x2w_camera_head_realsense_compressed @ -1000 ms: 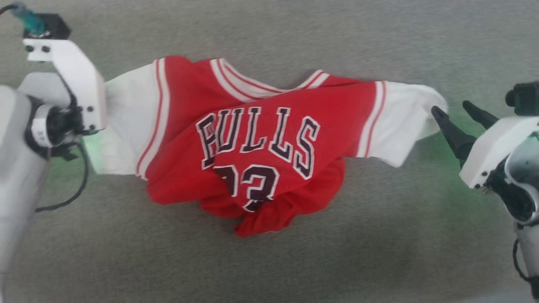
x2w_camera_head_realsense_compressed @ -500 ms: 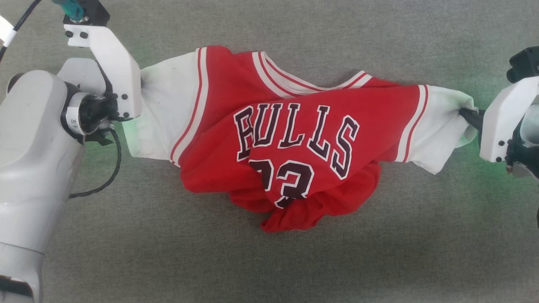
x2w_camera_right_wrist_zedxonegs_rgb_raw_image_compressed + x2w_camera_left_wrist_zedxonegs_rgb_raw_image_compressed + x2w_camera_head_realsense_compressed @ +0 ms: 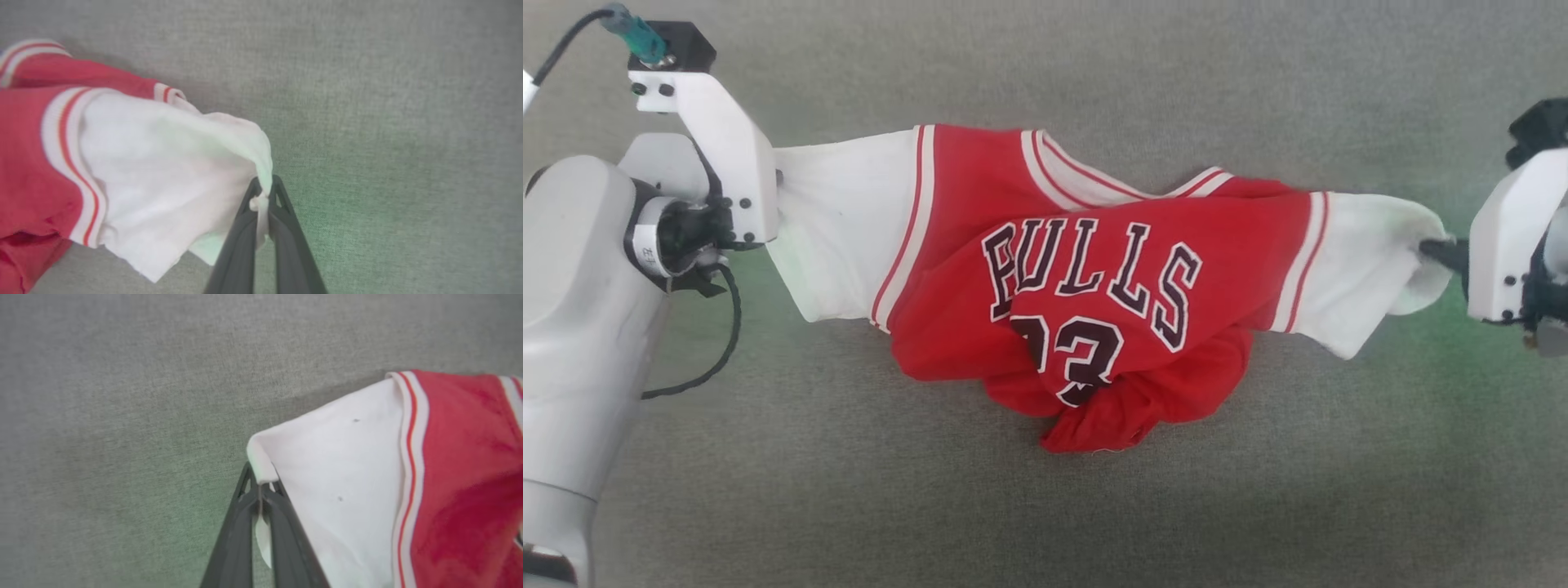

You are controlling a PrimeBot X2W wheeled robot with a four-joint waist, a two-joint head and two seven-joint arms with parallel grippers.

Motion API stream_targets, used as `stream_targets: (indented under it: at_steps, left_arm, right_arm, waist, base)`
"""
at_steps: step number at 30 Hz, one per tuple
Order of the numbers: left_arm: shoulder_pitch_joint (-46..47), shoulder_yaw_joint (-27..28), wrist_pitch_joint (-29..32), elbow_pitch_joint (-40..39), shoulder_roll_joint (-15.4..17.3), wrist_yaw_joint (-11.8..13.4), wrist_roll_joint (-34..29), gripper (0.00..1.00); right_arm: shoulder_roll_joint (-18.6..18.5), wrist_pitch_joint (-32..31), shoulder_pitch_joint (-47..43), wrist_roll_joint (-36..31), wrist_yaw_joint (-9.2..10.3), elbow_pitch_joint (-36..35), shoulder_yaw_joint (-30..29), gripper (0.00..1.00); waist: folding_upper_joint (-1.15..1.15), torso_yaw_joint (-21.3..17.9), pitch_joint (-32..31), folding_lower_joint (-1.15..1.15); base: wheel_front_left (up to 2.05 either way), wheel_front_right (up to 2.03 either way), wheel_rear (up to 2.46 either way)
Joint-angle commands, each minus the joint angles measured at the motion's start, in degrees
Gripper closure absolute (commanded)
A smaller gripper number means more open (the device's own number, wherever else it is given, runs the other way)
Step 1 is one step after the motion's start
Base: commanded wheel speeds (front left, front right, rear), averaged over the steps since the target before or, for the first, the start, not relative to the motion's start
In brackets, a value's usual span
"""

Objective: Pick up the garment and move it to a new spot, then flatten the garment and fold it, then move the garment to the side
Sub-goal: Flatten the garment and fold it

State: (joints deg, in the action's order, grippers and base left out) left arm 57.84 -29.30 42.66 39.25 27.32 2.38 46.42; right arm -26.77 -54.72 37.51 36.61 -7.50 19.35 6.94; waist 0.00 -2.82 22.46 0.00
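The garment (image 3: 1094, 278), a red jersey with white sleeves and "BULLS 23" on its front, hangs stretched sideways over the grey cloth surface, its lower body bunched and drooping. My left gripper (image 3: 260, 489) is shut on the cuff of the left white sleeve (image 3: 347, 469); in the head view its tips hide behind the white wrist mount (image 3: 719, 147). Over at the right, my right gripper (image 3: 1436, 247) is shut on the edge of the other white sleeve (image 3: 1372, 269). The right wrist view shows its dark fingers (image 3: 282, 228) pinching that sleeve (image 3: 171, 171).
Grey woven fabric (image 3: 1045, 506) covers the whole work surface, with green glow beside each wrist. A black cable (image 3: 711, 359) loops beside my left forearm.
The right gripper went from open beside the right sleeve to shut on its edge. The camera shifted. Since half a second ago the jersey hangs a little more taut between the two grippers.
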Motion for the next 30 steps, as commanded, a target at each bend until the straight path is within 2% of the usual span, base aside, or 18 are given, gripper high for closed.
stream_targets:
  at_steps: [1, 8, 17, 30]
  left_arm:
    - [0.25, 0.37, -0.65, -0.45, 0.74, -0.26, 0.33, 1.0]
    - [1.19, 0.81, -1.47, -2.89, 1.56, -0.83, 0.44, 1.0]
    - [5.18, 1.67, -1.33, -7.98, 3.36, -1.46, 0.26, 1.0]
    - [11.97, 4.08, -1.56, -13.78, 6.53, -1.42, -0.03, 1.0]
  right_arm:
    - [0.07, -0.52, 0.41, 0.19, 0.02, -1.19, -0.93, 1.0]
    - [0.43, -0.73, 3.54, -1.22, 0.02, -3.65, -1.46, 1.0]
    - [1.29, 0.29, 10.94, -2.97, 0.02, -5.09, 0.56, 1.0]
    - [1.02, 9.55, 24.88, -1.88, 0.02, 0.73, 8.88, 1.0]
  waist:
    - [0.0, 0.48, -1.98, 0.0]
    - [0.0, 1.34, -6.69, 0.0]
    - [0.0, 1.92, -13.43, 0.0]
    - [0.0, 1.95, -18.58, 0.0]
  base:
    - [0.0, 0.0, 0.0]
    - [0.0, 0.0, 0.0]
    - [0.0, 0.0, 0.0]
    - [0.0, 0.0, 0.0]
